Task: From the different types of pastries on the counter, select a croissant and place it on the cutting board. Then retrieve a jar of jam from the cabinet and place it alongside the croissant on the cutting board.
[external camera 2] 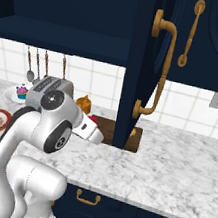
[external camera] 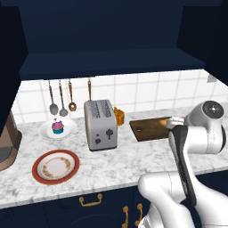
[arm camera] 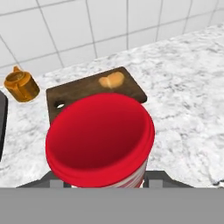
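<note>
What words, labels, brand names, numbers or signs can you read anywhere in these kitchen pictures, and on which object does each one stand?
None can be read.
Jar of jam, held in the pincer: pale band under the red lid, no lettering shows.
Toaster: two dark control marks on its front, no text or numbers.
Red-rimmed plate: patterned ring, not writing.
Cutting board, croissant, counter: no markings.

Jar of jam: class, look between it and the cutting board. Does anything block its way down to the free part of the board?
Nothing visible does. In the hand view the jar of jam sits in the gripper above the cutting board. The croissant lies at the board's far edge, and the near part is bare. The orange pot stands off the board.
</note>
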Available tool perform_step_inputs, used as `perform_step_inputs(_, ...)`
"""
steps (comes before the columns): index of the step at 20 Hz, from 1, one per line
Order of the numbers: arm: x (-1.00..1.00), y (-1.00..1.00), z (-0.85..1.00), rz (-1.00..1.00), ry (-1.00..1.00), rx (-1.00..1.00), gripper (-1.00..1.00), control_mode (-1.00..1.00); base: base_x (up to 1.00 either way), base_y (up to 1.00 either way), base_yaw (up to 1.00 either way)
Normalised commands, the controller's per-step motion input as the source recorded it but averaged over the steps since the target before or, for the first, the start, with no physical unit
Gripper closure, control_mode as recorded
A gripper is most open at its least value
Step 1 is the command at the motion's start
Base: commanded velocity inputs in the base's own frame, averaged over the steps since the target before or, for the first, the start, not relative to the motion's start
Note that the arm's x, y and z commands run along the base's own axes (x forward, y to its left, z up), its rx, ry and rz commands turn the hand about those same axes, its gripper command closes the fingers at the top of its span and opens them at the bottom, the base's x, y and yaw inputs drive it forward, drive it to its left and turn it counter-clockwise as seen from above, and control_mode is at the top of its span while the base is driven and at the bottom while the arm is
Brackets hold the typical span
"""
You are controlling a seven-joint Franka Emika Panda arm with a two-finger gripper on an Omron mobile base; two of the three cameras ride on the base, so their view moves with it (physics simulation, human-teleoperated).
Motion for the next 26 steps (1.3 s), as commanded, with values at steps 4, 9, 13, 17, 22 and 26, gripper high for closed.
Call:
perform_step_inputs(4, 0.36, 0.09, -0.8, 0.08, -0.16, 0.0, 1.0, -1.0, 0.0, 0.0, 0.0)
perform_step_inputs(9, 0.39, 0.1, -0.62, 0.05, -0.18, 0.0, 1.0, -1.0, 0.0, 0.0, 0.0)
perform_step_inputs(13, 0.34, 0.05, -0.44, 0.03, -0.16, 0.0, 1.0, -1.0, 0.0, 0.0, 0.0)
perform_step_inputs(17, 0.3, 0.02, -0.3, 0.0, -0.15, 0.0, 1.0, -1.0, 0.0, 0.0, 0.0)
perform_step_inputs(22, 0.19, 0.01, -0.07, 0.0, -0.15, 0.0, 1.0, -1.0, 0.0, 0.0, 0.0)
perform_step_inputs(26, 0.0, 0.04, -0.07, 0.0, -0.03, -0.05, 1.0, -1.0, 0.0, 0.0, 0.0)
